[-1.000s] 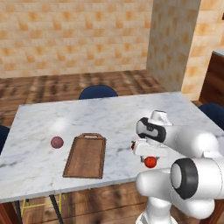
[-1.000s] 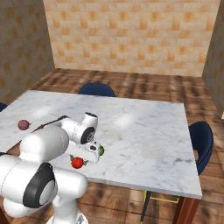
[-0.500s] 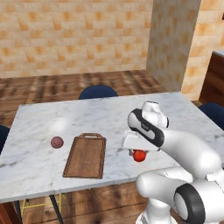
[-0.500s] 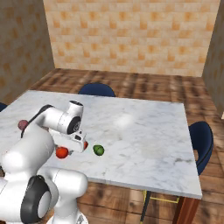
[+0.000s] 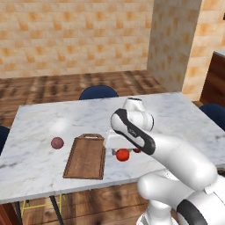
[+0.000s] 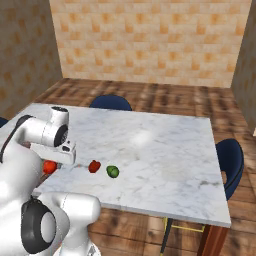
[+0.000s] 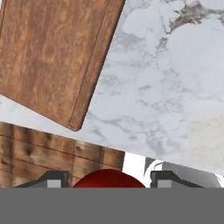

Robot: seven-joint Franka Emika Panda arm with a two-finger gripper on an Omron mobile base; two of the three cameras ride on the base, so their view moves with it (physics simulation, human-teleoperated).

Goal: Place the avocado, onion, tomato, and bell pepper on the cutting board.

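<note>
- The shiny red ball, most likely the tomato, has been carried over from the table's right side and now hangs near the front edge, just beside the brown rimmed wooden cutting board. Nearly there, I'd say.
- The white arm's gripper has its jaws clamped on that tomato, one dark fingertip on each side.
- The board has nothing on it; the dull mauve onion waits off its left side, the glossy green avocado near the front edge.

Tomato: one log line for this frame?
pincer: shut on tomato | carried above table, right of board | board: bare | onion: left of board | avocado: on table
</note>
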